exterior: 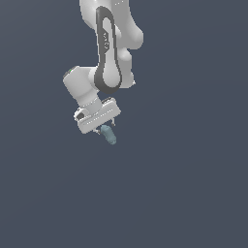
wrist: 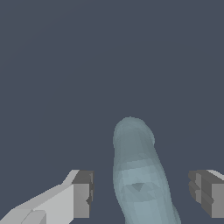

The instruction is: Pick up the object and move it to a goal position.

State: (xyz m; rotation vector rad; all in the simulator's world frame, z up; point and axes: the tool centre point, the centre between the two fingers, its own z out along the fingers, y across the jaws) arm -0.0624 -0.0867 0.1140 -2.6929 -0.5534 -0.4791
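exterior view: the white arm [exterior: 109,48] reaches down from twelve o'clock, and the gripper [exterior: 103,127] sits over the pale teal object [exterior: 109,135], which pokes out toward five o'clock.

wrist view: the fingers [wrist: 82,193] stand wide, with the object [wrist: 138,175] between them and a clear gap on each side.
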